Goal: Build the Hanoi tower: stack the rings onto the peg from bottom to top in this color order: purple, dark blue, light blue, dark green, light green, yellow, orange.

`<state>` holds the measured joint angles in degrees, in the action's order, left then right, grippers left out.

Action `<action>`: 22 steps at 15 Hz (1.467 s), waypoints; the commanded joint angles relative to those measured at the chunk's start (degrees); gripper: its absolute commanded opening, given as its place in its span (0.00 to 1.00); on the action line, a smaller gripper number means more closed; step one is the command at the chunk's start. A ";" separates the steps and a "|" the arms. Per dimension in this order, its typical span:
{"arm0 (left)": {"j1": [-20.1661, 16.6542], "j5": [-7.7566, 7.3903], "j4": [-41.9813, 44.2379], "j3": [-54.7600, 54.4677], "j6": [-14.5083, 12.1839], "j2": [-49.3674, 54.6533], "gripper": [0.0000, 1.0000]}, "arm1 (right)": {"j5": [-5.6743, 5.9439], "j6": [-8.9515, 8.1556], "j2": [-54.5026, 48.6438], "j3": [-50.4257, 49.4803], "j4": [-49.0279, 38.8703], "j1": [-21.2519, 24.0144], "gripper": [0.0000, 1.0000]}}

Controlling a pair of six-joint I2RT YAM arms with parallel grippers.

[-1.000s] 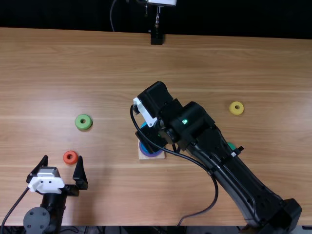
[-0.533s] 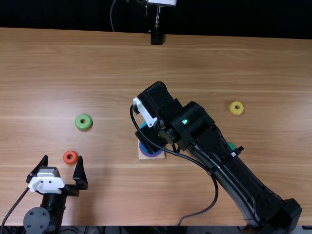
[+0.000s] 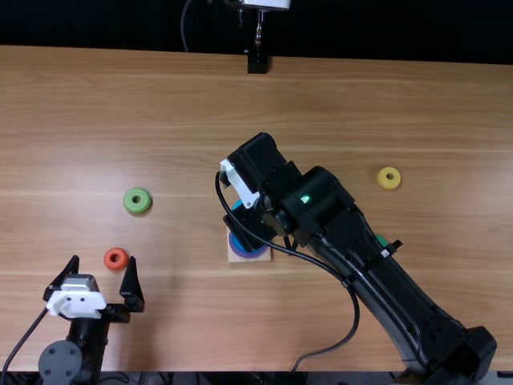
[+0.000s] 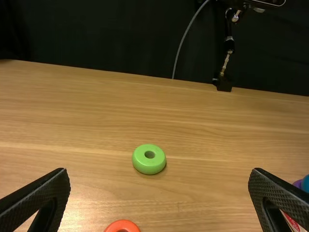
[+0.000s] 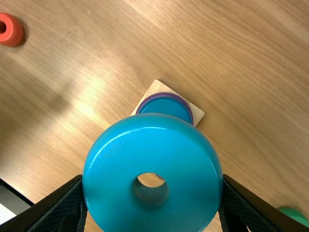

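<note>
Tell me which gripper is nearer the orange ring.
Left gripper: from above, the orange ring shows between its open fingers. The right gripper holds the light blue ring above the base, farther off.

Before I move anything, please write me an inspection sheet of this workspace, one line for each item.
Surface: light brown wooden table, a soft glare on it.
Job's things: wooden base bearing purple ring and dark blue ring; light green ring, orange ring, yellow ring and dark green ring lie off it.
Clutter: nothing seen.
Left gripper: open, holding nothing.
Right gripper: closed on light blue ring.
Cables: black cable looping beside the right arm; grey cable hanging beyond the far edge.
Surroundings: dark backdrop.
</note>
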<state>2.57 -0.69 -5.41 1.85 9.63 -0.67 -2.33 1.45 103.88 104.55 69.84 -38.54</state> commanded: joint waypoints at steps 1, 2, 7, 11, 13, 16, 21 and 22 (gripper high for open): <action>-0.37 -0.89 -0.07 -1.85 -0.45 0.67 1.00 | -0.41 0.23 0.54 0.39 0.04 0.75 0.00; -0.37 -0.89 -0.07 -1.85 -0.45 0.67 1.00 | -0.41 0.34 0.54 0.39 0.04 0.75 0.00; -0.37 -0.89 -0.07 -1.85 -0.45 0.67 1.00 | -0.41 0.55 1.07 0.39 0.04 1.63 0.00; -0.37 -0.89 -0.07 -1.85 -0.45 0.67 1.00 | -0.41 0.55 1.15 0.04 0.04 1.54 0.00; -0.37 -0.89 -0.07 -1.85 -0.45 0.67 1.00 | -0.52 0.44 1.15 -0.05 0.04 1.54 0.00; -0.37 -0.89 -0.07 -1.85 -0.45 0.67 1.00 | 0.22 0.55 1.15 0.30 0.04 1.54 0.31; -0.37 -0.89 -0.07 -1.85 -0.45 0.67 1.00 | 0.53 0.55 1.24 0.39 0.04 1.54 0.97; -0.37 -0.89 -0.07 -1.85 -0.45 0.67 1.00 | 0.53 0.55 1.24 0.30 0.04 1.54 1.00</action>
<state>2.57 -0.71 -5.39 1.85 9.63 -0.67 -2.33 1.63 104.09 104.55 69.84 -37.71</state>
